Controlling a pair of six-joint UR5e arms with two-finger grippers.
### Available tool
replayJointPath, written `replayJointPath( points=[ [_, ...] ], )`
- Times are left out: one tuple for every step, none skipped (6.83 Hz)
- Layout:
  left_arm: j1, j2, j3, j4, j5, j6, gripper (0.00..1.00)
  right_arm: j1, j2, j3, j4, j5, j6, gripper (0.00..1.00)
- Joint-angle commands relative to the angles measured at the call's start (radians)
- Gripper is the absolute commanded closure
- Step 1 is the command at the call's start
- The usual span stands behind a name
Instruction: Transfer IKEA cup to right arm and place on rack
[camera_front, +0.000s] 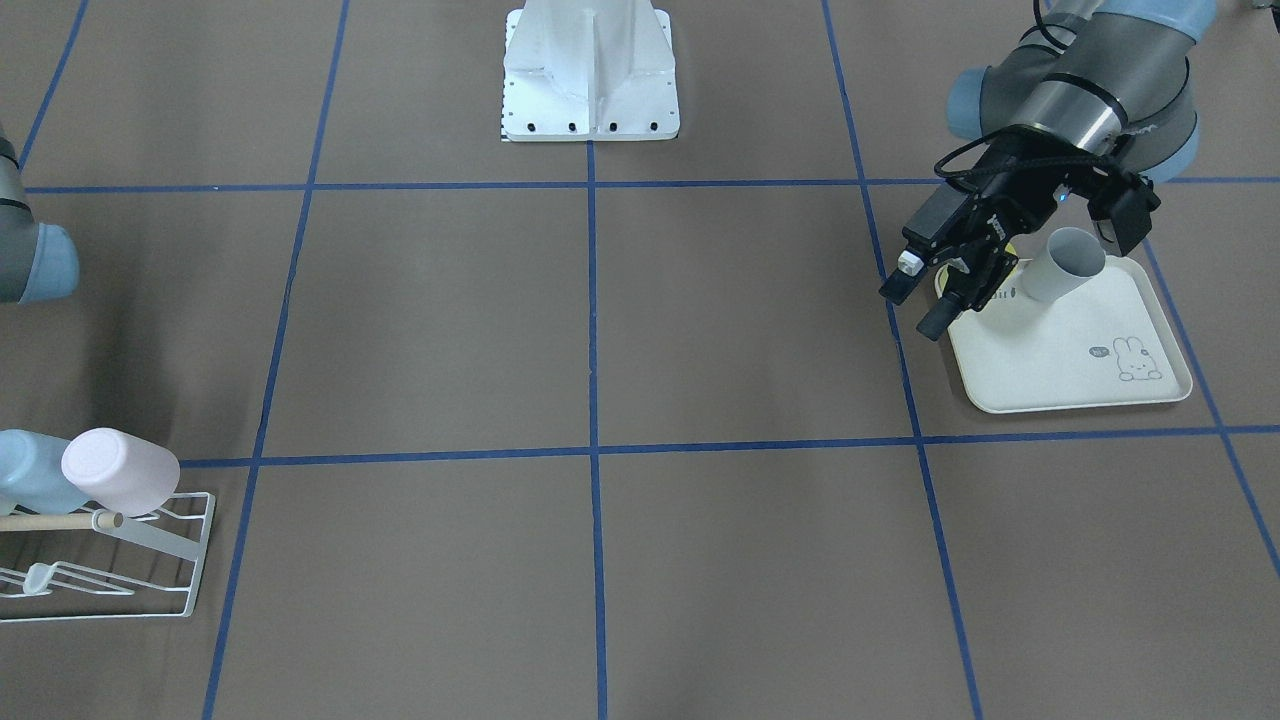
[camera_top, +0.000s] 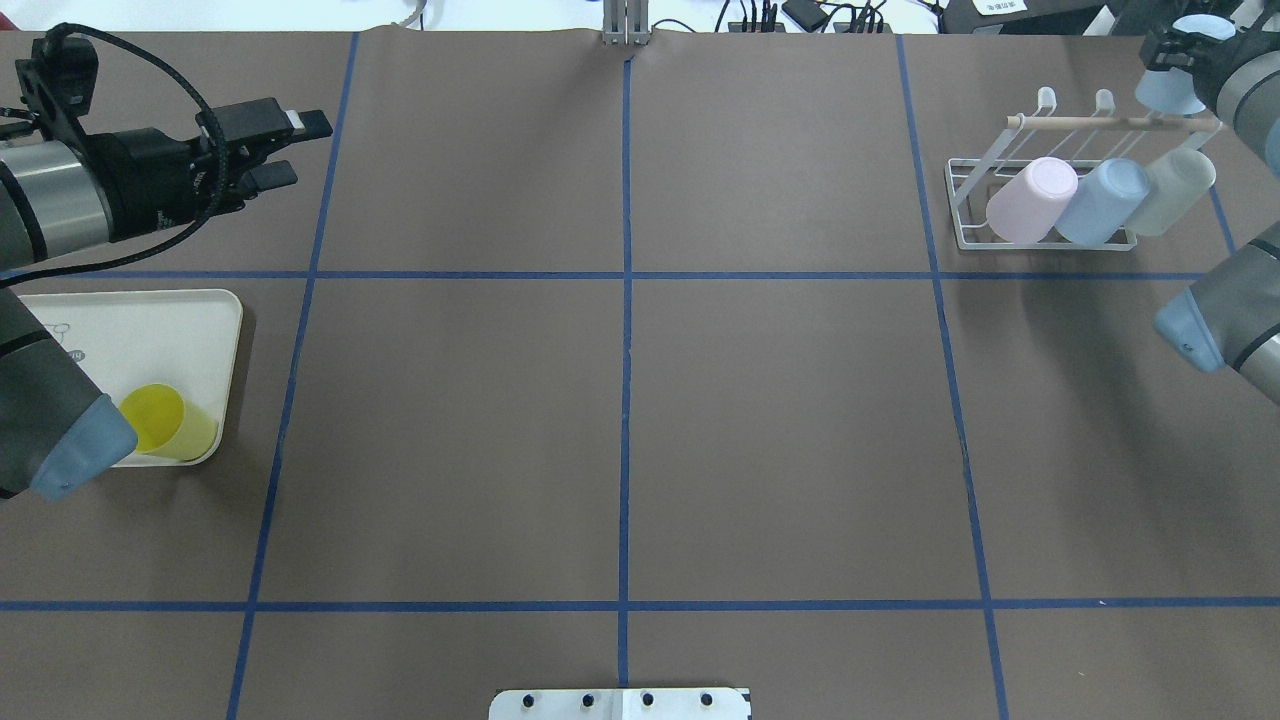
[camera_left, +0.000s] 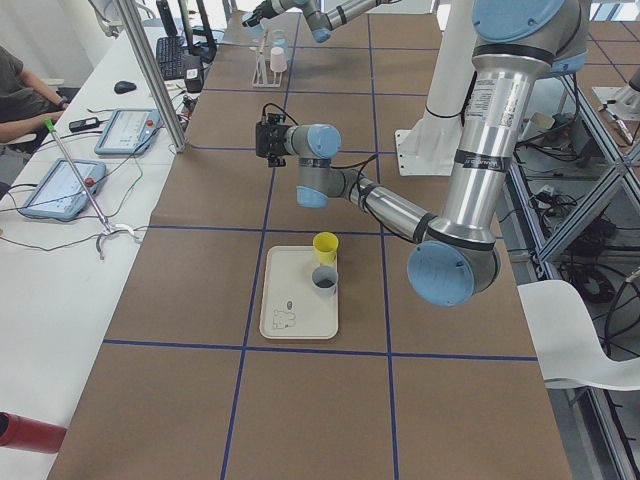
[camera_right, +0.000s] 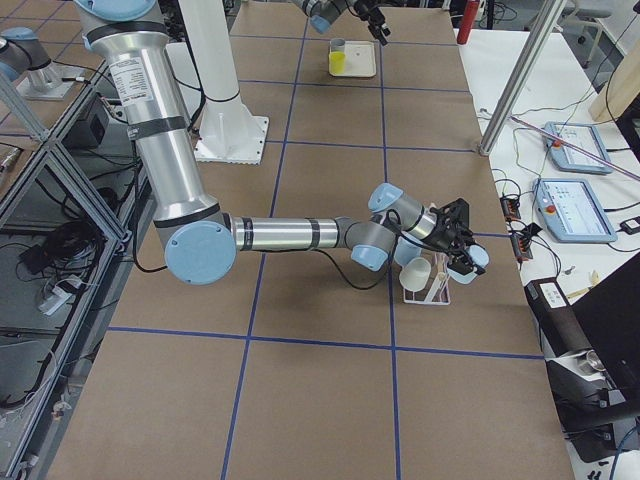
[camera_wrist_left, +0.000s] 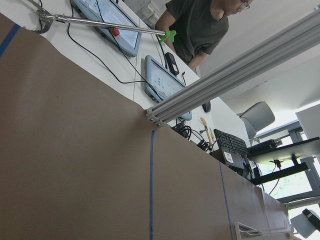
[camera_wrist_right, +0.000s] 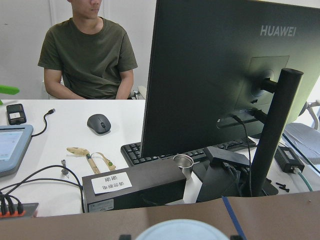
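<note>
**A:** Which step is in hand?

**B:** The last one, I judge. The right fingers (camera_top: 1160, 60) are closed on a pale blue plastic cup (camera_top: 1163, 95), which hangs just under them. The right wrist view shows only the cup's round rim at its bottom edge. The white wire rack (camera_top: 1040, 246) on the brown paper-covered table (camera_top: 620, 420) sits just below these fingers and a little toward the table's middle, with its light wooden rod (camera_top: 1100, 122) right beside the cup.

**A:** And the left fingers (camera_top: 310, 123)?

**B:** Spread wide and holding nothing. They hover over bare table, with the cream rabbit-print tray (camera_top: 150, 320) behind and below them, toward the robot's base.

**A:** So what does the next move call for?

**B:** Probably lowering the held cup mouth-down over a free prong, clear of the rod and of its neighbours, then letting go. The free prongs are hard to make out from here.

**A:** Count the things for me.

**B:** Six cups in all:
- Three lean on the rack: a pink cup (camera_top: 1030, 200), a light blue cup (camera_top: 1100, 200) and a pale translucent cup (camera_top: 1180, 190).
- One is in the right fingers.
- Two are on the tray: a yellow cup (camera_top: 165, 425) and a grey cup (camera_front: 1062, 265).

There is one rack, one tray and two arms.
</note>
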Motion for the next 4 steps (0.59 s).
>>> replayJointPath(
  points=[
    [0.000, 0.000, -0.011, 0.000, 0.000, 0.000, 0.00, -0.008, -0.009, -0.001, 0.000, -0.001, 0.000, 1.00],
    [0.000, 0.000, -0.014, 0.003, 0.000, 0.000, 0.00, -0.011, -0.015, -0.001, 0.002, -0.003, 0.000, 1.00],
    [-0.002, 0.000, -0.016, 0.003, 0.000, 0.000, 0.00, -0.011, -0.018, -0.002, 0.000, -0.004, 0.000, 1.00],
    [-0.002, 0.000, -0.016, 0.005, -0.002, 0.000, 0.00, -0.013, -0.021, -0.001, 0.000, -0.004, 0.000, 0.89]
  ],
)
